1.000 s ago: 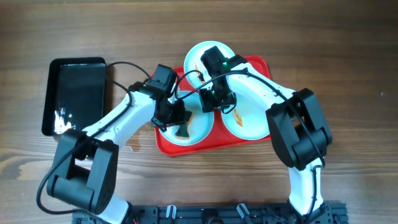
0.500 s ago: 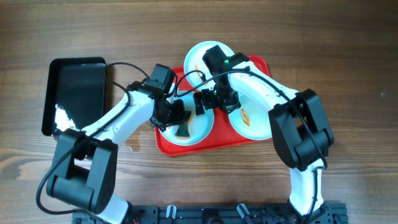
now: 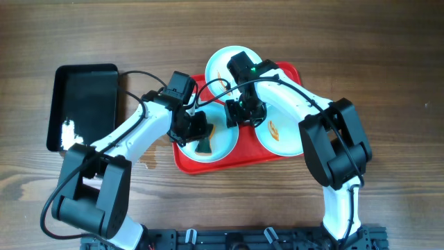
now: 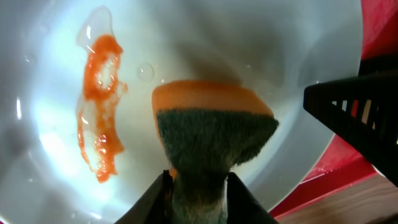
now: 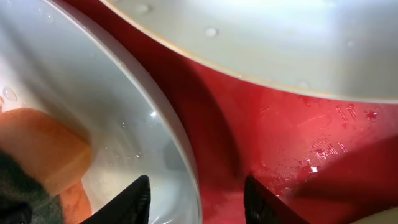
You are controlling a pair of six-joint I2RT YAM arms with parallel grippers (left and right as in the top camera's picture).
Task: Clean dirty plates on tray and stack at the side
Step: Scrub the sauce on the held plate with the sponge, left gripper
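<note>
The left gripper (image 4: 198,182) is pinching the sponge (image 4: 214,134) onto the plate (image 3: 223,144) in the red tray's (image 3: 239,161) near-left corner, the sauce smear (image 4: 99,106) lying just beside the sponge, long axis along the fingers; the right gripper (image 5: 196,190), jaws spread, is straddling that plate's rim.

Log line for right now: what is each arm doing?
left gripper: shut on sponge, on near-left plate | sauce smear: beside sponge, unwiped | right gripper: open, astride that plate's rim, over tray
</note>
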